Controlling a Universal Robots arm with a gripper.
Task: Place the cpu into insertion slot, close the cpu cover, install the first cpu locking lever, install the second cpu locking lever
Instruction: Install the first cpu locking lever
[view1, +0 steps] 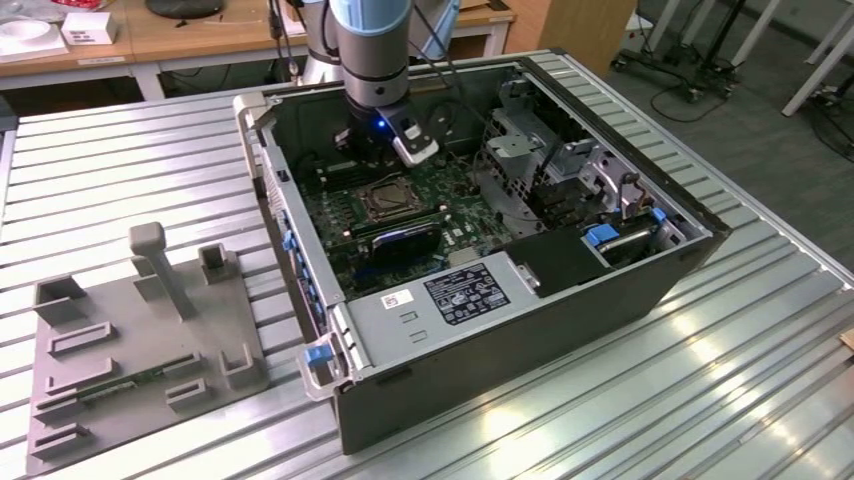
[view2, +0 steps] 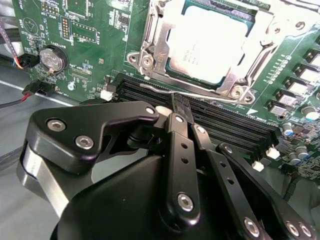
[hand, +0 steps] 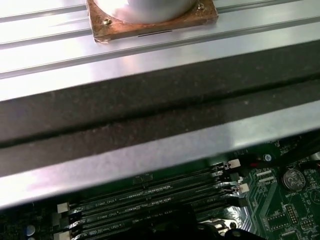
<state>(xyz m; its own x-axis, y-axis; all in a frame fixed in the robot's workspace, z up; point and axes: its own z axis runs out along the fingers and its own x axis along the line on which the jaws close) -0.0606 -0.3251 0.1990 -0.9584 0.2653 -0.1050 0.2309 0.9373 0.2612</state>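
The cpu (view2: 210, 45) lies flat in the insertion slot (view1: 387, 200) on the green motherboard inside the open computer case. The cpu cover (view2: 155, 42), a silver frame, is folded down around it. A thin metal locking lever (view2: 160, 89) runs along the socket edge that faces the black memory slots. My gripper (view2: 181, 105) hangs low over that edge, its narrow black fingers (view2: 179, 125) pressed together, tips right at the lever rod. I cannot tell whether they touch it. In the exterior view the gripper (view1: 378, 165) sits just behind the socket.
Long black memory slots (view2: 225, 125) lie directly under the fingers. A coin battery (view2: 53, 59) and cables sit beside them. The case walls (view1: 287, 230), a drive cage (view1: 561, 170) and a power supply (view1: 454, 295) ring the board. A grey fixture plate (view1: 134, 340) lies on the table at the exterior view's left.
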